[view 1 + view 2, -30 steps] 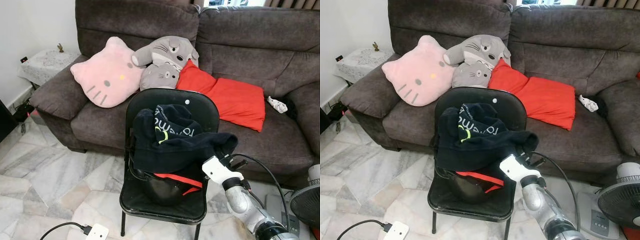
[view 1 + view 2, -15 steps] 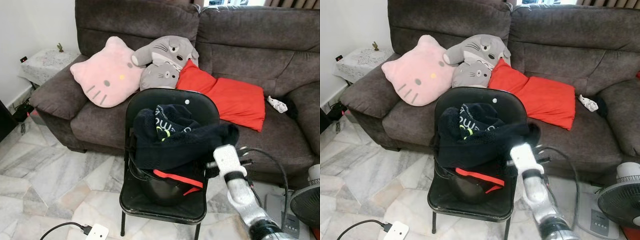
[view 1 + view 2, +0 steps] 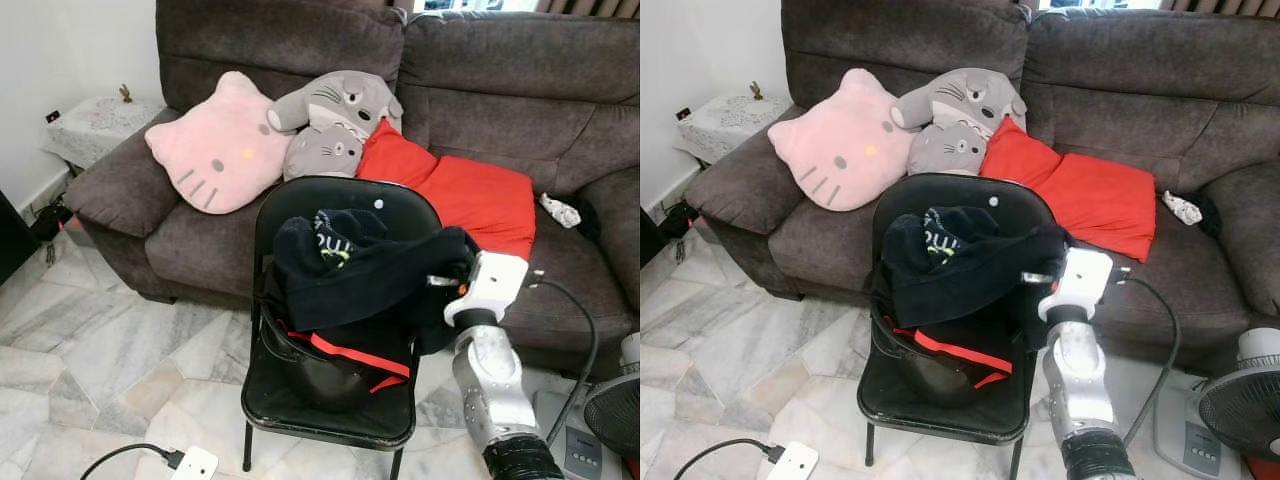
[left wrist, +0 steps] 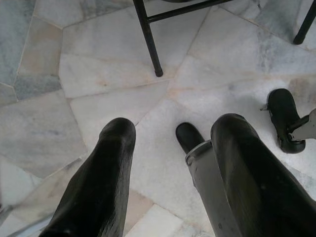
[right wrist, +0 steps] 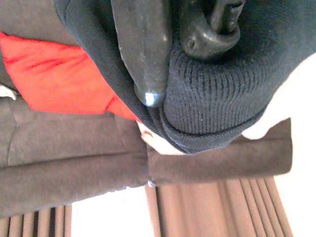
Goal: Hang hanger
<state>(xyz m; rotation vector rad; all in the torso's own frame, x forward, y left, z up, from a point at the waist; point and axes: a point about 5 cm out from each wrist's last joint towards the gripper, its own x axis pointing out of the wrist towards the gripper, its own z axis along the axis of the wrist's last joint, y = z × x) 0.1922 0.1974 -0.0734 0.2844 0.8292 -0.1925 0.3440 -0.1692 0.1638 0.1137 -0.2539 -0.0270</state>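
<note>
Our right hand (image 5: 163,64) pinches the ribbed hem of the dark garment (image 3: 360,275) draped over the black chair (image 3: 345,205); soft and floppy, it should lift best gathered near that thicker edge.

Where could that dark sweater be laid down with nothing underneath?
Free: the sofa seat between the pink cat cushion and the black chair, and the marble floor left of that chair. Crowded: the chair seat, under clothes, and the sofa back with grey plush toys and red cushion.
</note>
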